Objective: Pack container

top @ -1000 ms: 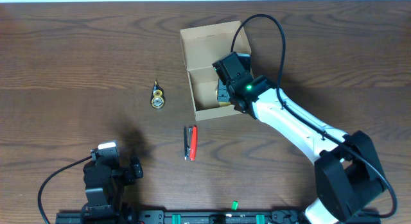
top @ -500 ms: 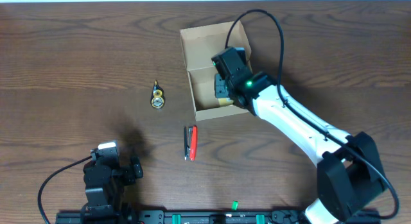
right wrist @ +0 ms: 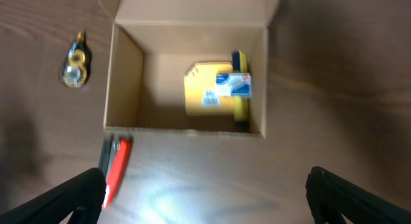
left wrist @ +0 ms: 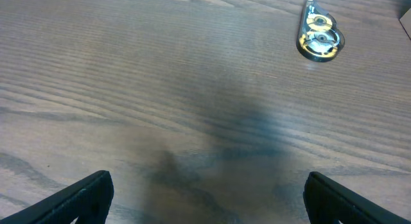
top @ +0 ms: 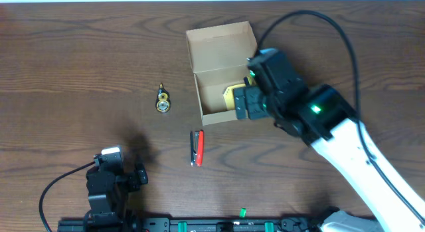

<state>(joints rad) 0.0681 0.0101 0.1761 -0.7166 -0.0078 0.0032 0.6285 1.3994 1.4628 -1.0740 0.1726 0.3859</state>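
Holds the right gripper (right wrist: 209, 205) above the near right edge of the container (top: 199, 92), fingers spread wide apart and gripping nothing. Places the box just beyond and below those fingers, at the far middle of the table (top: 80, 52), flap lid folded back, with a yellow pad (right wrist: 209, 95) lying inside toward the right wall. Has the left gripper (left wrist: 209, 201) parted and empty too, at the near left, well apart from the box.
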